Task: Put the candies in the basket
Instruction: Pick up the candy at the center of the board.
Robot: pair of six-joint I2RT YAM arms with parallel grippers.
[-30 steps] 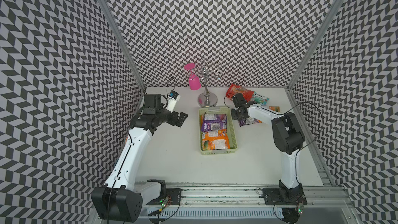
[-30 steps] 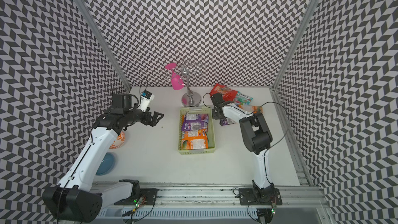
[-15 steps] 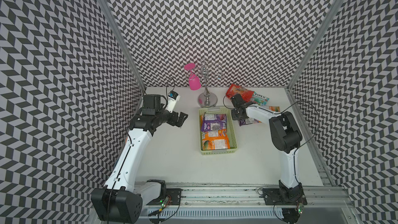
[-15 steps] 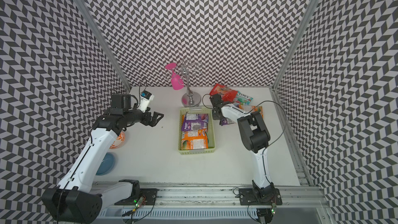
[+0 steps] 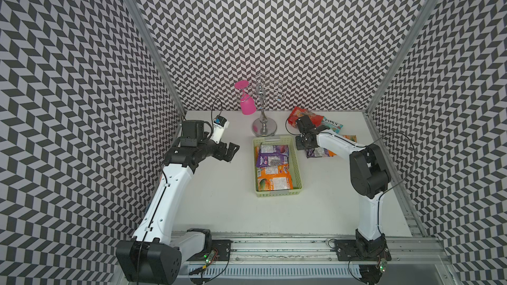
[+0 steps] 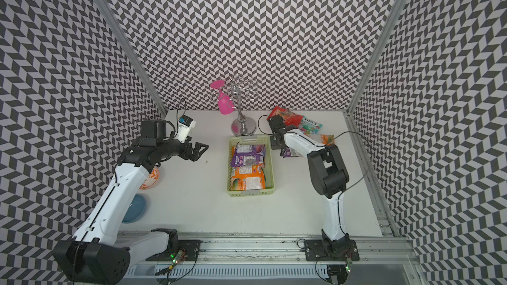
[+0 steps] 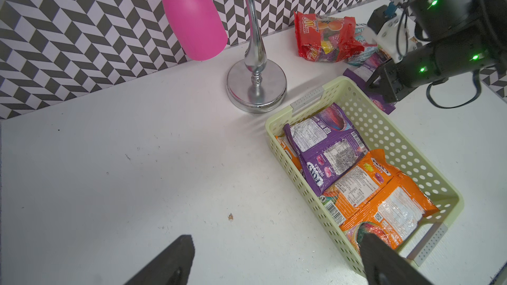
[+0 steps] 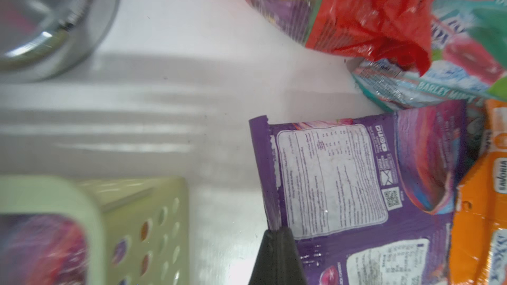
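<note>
My left claw (image 5: pixel 231 153) hangs with its jaws spread wide over the desk (image 5: pixel 219 201), left of the pale-green basket (image 5: pixel 278 193). The basket's got orange candy bags (image 5: pixel 274 180) at the near end and a purple FOX'S bag (image 5: pixel 271 157) behind them. My right claw (image 8: pixel 277 238) is pinched together on the crimped edge of a loose purple bag (image 8: pixel 343 187) on the desk just right of the basket's far end, with an orange bag (image 5: pixel 349 138), a teal bag (image 5: pixel 333 125) and a red bag (image 5: pixel 310 118) past it.

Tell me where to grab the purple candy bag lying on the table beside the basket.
Pinch the purple bag by its crimped end seam, the edge nearest the basket, coming from the basket side. It lies flat, so only that thin edge fits between jaws; its other end is crowded by the orange bag. The right gripper is shut on that seam.
</note>
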